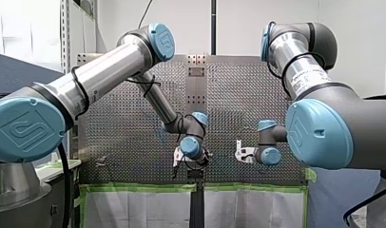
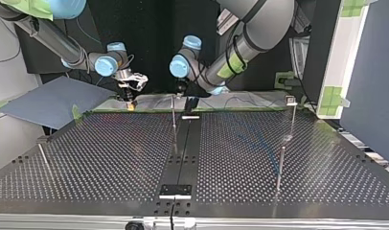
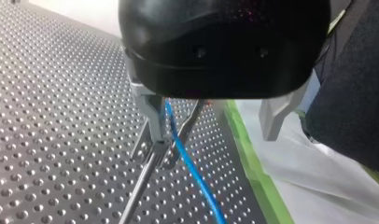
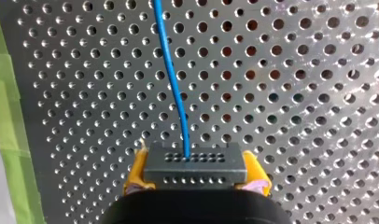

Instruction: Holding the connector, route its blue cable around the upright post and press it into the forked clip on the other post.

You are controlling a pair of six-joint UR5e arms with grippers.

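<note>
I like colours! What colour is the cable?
Blue; the cable shows best in the right wrist view.

Wall (image 1: 257,23): white and plain, beyond the table in the front view
Table (image 2: 111,153): perforated metal, with a dark centre strip (image 2: 183,148)
Table edge: green tape (image 1: 139,188) along it, white sheeting (image 1: 139,209) just beside the tape
Shelving: slotted metal upright (image 1: 65,33) at the front view's left
Top view: dark backdrop (image 2: 149,28); blue-grey panel (image 2: 49,100) at the left, white board (image 2: 343,52) with green patches at the right
</note>
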